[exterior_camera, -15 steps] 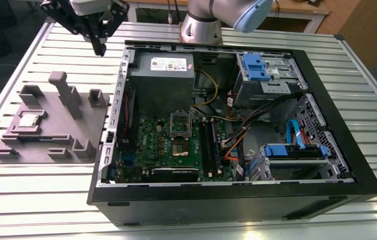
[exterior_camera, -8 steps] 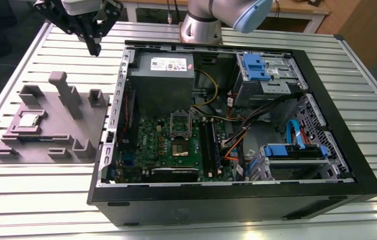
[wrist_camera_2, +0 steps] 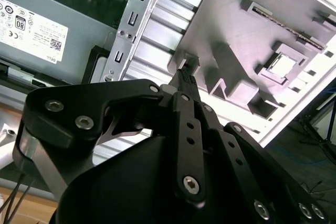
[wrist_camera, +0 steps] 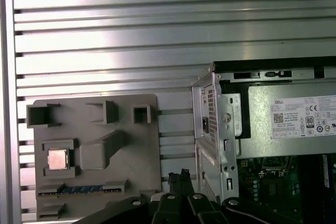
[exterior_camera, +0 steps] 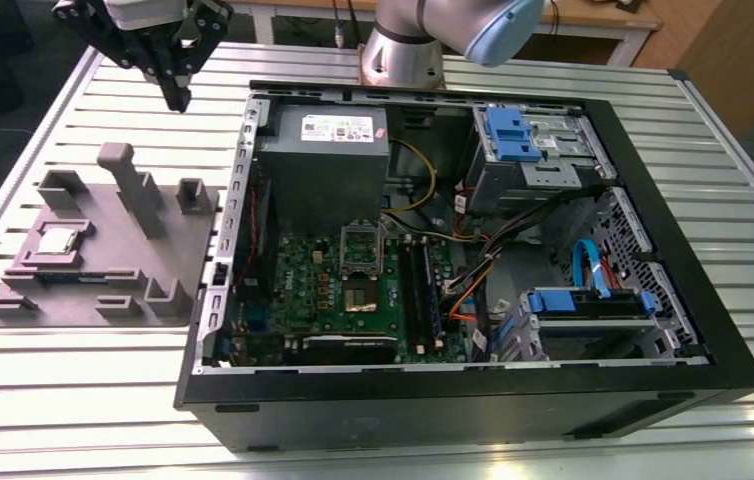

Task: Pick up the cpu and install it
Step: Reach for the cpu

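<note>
Silvery-topped and pale-rimmed, the cpu [exterior_camera: 57, 241] lies flat in a square pocket of the grey fixture plate [exterior_camera: 188, 255]. The plate rests on the slatted aluminium table [exterior_camera: 30, 400], just beside the open computer case [exterior_camera: 484, 400], on the exterior view's left. Blocks and a tall post [exterior_camera: 133, 190] rise from the plate near the cpu. The gripper [exterior_camera: 177, 98] hangs in the air, well apart from the cpu, its fingers drawn together on nothing. Inside the case sit the green motherboard [exterior_camera: 337, 290] and a grey power supply [exterior_camera: 324, 170]; its white label [exterior_camera: 334, 127] carries small print.
</note>
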You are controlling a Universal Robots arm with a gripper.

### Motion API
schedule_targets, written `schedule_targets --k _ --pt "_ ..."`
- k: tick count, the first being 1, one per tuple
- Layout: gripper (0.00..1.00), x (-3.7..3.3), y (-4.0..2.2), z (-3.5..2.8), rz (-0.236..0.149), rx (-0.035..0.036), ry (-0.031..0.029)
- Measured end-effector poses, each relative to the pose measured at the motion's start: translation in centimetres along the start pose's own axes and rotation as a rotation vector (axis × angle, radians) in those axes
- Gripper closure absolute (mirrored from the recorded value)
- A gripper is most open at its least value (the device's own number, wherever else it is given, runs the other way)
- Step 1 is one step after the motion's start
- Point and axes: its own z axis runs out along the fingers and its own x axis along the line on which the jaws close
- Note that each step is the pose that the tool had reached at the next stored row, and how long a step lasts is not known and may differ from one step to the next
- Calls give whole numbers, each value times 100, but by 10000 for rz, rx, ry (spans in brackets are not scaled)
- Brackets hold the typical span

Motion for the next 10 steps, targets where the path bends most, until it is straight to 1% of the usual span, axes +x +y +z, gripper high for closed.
schedule_targets --k 4,5,6,8,9,10 --pt "90 22 -2 3 0 -1 9" --pt "90 28 -3 4 1 2 33" --pt "90 33 -3 5 2 5 71" --pt "90 44 -4 7 7 13 183" --pt "90 48 -4 9 9 15 223" --pt "90 49 -4 9 11 17 236"
